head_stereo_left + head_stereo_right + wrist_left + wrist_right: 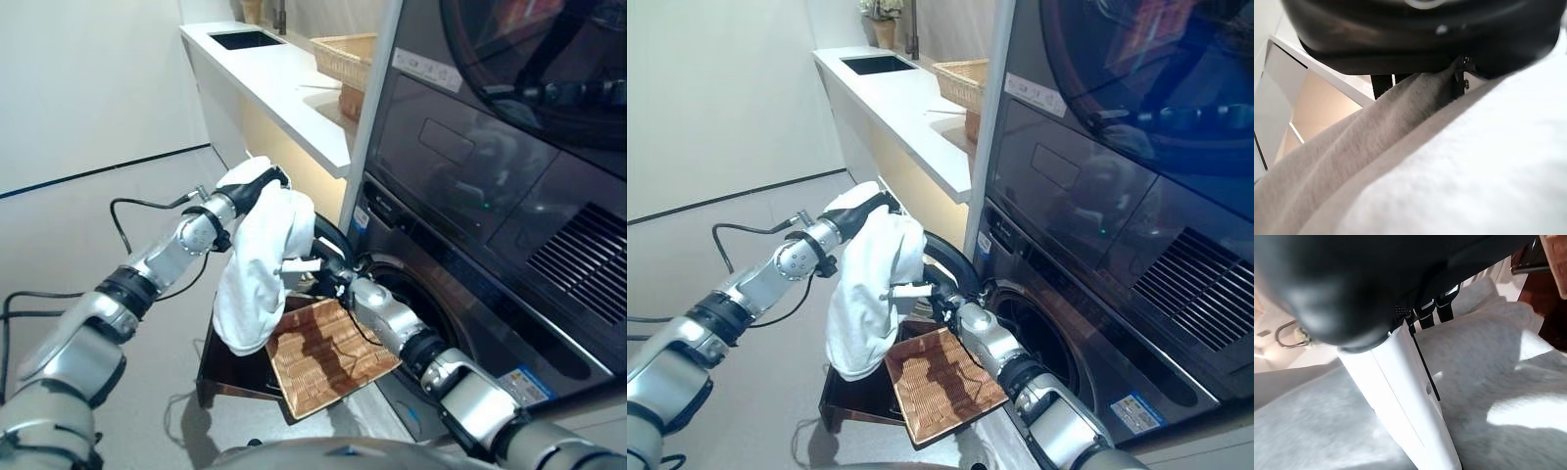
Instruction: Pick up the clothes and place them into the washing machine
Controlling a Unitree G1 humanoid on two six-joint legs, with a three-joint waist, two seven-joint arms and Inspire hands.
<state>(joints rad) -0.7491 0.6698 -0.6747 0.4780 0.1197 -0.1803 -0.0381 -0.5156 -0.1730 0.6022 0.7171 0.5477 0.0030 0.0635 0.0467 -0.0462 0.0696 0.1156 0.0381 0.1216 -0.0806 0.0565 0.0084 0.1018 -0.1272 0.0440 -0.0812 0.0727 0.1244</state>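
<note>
My left hand [259, 187] is raised beside the washing machine [470, 196], shut on a white garment [260, 274]. The garment drapes over the hand and hangs down by the far-left corner of the shallow wicker basket [333, 357]. The basket sits tilted on the low dark brown box [227, 370]. My right hand [331, 270] is at the garment's right side, in front of the round drum opening [416, 299]. Its white-covered thumb [1400, 396] lies against the cloth [1488, 357]. The left wrist view shows the cloth [1474, 171] right under the hand [1425, 39].
A white counter [284, 88] with open shelves runs along the machine's far side. It carries a sink [245, 39] and another wicker basket [348, 54]. Open grey floor [88, 225] lies to the left.
</note>
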